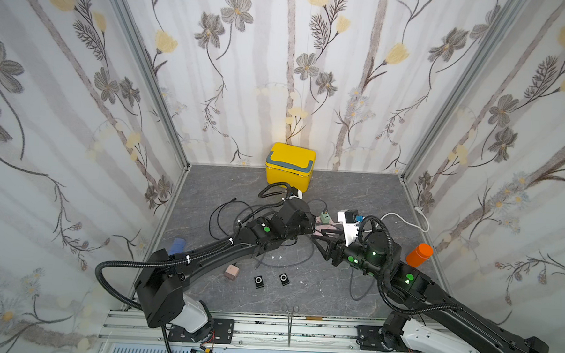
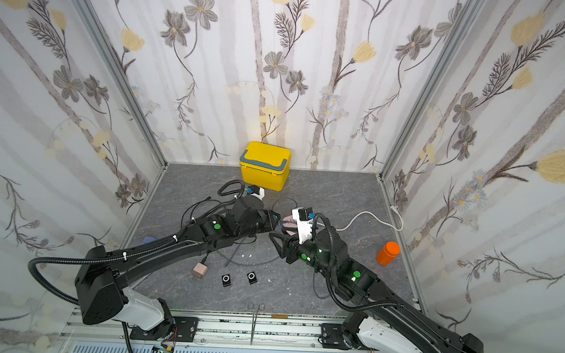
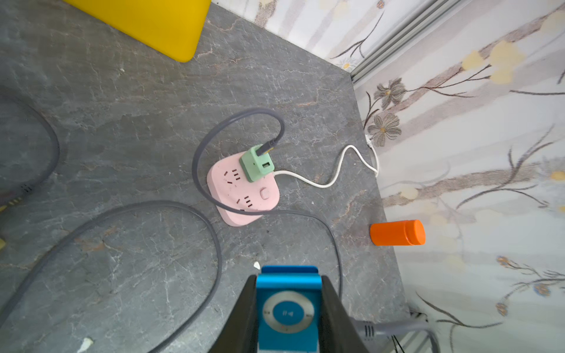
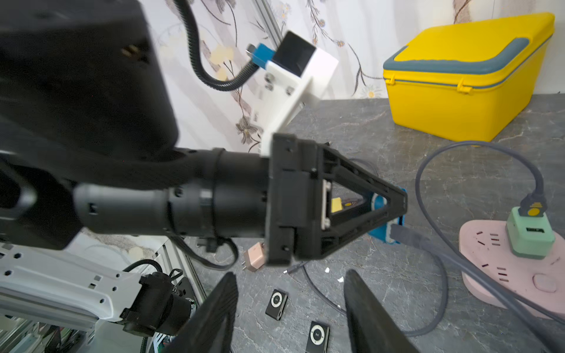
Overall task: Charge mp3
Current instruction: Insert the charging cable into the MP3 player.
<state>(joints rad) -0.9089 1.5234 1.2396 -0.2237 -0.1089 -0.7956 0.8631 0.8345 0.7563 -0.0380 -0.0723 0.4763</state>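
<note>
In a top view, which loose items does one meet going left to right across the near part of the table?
Blue object → pink plug adapter → black mp3 player → second black mp3 player → orange bottle.

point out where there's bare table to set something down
Bare table lies at the back, between the yellow box and the white cord, and at the front, between the two black mp3 players and the front rail. The middle is crowded: grey cables, pink power strip, left arm, right arm.
</note>
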